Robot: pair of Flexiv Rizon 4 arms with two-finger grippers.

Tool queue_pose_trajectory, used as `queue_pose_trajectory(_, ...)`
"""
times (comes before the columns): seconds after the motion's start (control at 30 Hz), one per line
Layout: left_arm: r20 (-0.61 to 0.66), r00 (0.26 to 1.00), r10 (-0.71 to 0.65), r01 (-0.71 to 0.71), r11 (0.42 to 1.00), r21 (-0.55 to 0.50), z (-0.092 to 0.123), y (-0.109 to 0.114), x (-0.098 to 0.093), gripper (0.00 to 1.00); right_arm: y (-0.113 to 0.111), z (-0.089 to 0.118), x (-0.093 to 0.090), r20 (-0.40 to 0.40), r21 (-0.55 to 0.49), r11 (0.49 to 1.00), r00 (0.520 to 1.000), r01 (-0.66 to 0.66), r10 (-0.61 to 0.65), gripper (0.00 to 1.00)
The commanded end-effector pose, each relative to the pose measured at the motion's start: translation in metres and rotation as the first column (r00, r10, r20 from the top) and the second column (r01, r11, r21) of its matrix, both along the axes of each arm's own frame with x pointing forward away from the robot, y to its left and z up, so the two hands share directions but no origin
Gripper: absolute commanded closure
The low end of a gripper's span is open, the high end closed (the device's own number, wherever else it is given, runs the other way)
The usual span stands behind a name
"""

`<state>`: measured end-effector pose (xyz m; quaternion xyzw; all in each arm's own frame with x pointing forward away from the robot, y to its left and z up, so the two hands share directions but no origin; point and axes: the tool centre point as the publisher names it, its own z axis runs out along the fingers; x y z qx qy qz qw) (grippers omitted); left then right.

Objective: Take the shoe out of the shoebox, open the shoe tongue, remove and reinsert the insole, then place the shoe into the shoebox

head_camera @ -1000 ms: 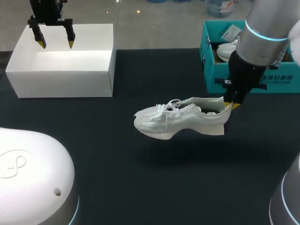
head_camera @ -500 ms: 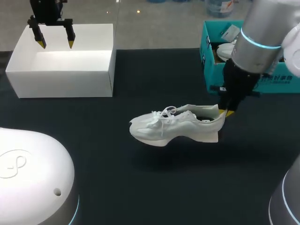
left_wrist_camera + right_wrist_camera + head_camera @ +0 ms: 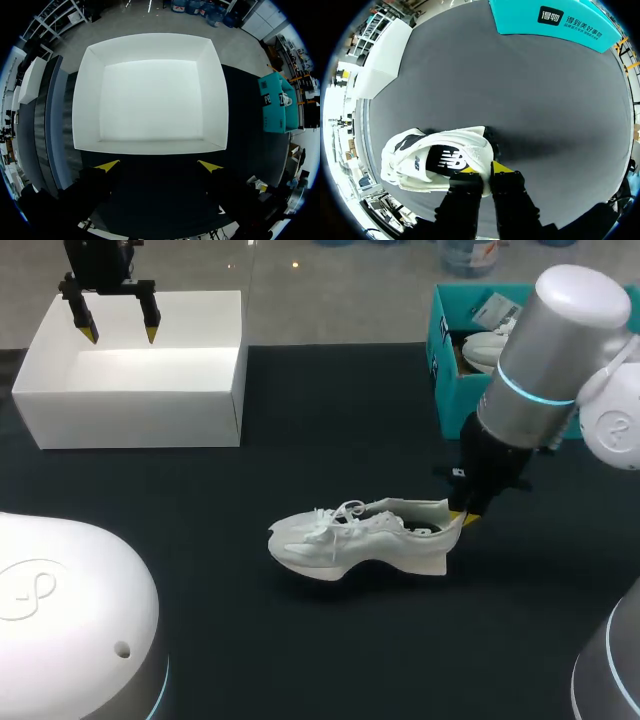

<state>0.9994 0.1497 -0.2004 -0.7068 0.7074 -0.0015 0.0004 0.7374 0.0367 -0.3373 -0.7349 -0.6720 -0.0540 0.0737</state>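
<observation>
The white shoe (image 3: 350, 535) is about the middle of the table (image 3: 330, 420), its long axis running roughly along the front edge, toe toward the left edge and heel toward the right. Whether the sole bears on the table or hangs just off it, I cannot tell. The right arm (image 3: 535, 380) has its right jaws closed narrowly on the heel collar: in the wrist view 1 yellow tip (image 3: 501, 168) sits outside the heel and the other inside the opening, over the dark insole (image 3: 442, 160).

It looks light but floppy (soft mesh upper, loose laces (image 3: 345, 512), a firmer sole), so a heel pinch probably lets the toe sag and swing. The stiff heel counter or the sole edge seems the safest hold; the tongue and insole would likely bend at a touch.

The left jaws stand wide, holding nothing, above the empty white box (image 3: 140, 420) at the far-left corner. A teal box (image 3: 447, 390) sits at the far-right corner.
</observation>
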Motion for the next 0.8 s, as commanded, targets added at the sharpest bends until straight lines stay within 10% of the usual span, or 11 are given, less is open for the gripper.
queue_pose_trajectory(0.03, -0.002, 1.000, 0.000, 0.000, 1.000, 0.001, 0.000, 0.000, 0.001, 0.00, 0.007, -0.014, 0.005, -0.017, -0.013, 1.000, 1.000, 0.003, -0.004, 1.00)
queue_pose_trajectory(0.57, -0.002, 1.000, 0.000, 0.000, 1.000, 0.001, 0.000, 0.000, 0.001, 0.00, 0.018, -0.025, 0.000, -0.023, -0.055, 0.998, 0.999, 0.043, -0.044, 0.98)
queue_pose_trajectory(0.67, -0.002, 1.000, 0.000, 0.000, 1.000, 0.001, 0.000, 0.000, 0.001, 0.00, 0.018, -0.023, -0.001, -0.026, -0.052, 0.998, 0.999, 0.040, -0.041, 0.56)
queue_pose_trajectory(0.7, -0.002, 1.000, 0.000, 0.000, 1.000, 0.001, 0.000, 0.000, 0.001, 0.00, 0.018, -0.021, -0.002, -0.026, -0.052, 0.998, 0.999, 0.040, -0.042, 0.00)
queue_pose_trajectory(0.8, -0.002, 1.000, 0.000, 0.000, 1.000, 0.001, 0.000, 0.000, 0.001, 0.00, 0.019, -0.015, -0.002, -0.022, -0.050, 0.998, 0.999, 0.037, -0.038, 0.00)
